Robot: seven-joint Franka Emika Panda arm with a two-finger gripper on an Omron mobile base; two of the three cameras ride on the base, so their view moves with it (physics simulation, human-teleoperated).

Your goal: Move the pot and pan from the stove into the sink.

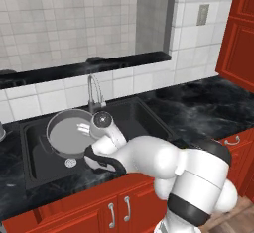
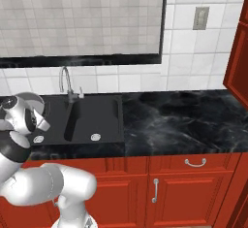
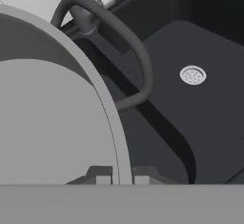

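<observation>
The pot (image 1: 69, 134) hangs over the left basin of the sink (image 1: 144, 115), left of centre in the left base view. The gripper (image 3: 119, 174) is clamped on its rim at the bottom of the hand view, the wall pinched between its fingers. The basin floor lies straight beneath, so lowering looks like what remains before letting go.

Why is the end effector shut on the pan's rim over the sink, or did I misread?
Misread in one respect: it is the pot, not a pan. The left base view shows a grey straight-sided pot over the sink, and the hand view shows the end effector shut on the pot's rim beside a loop handle.
</observation>
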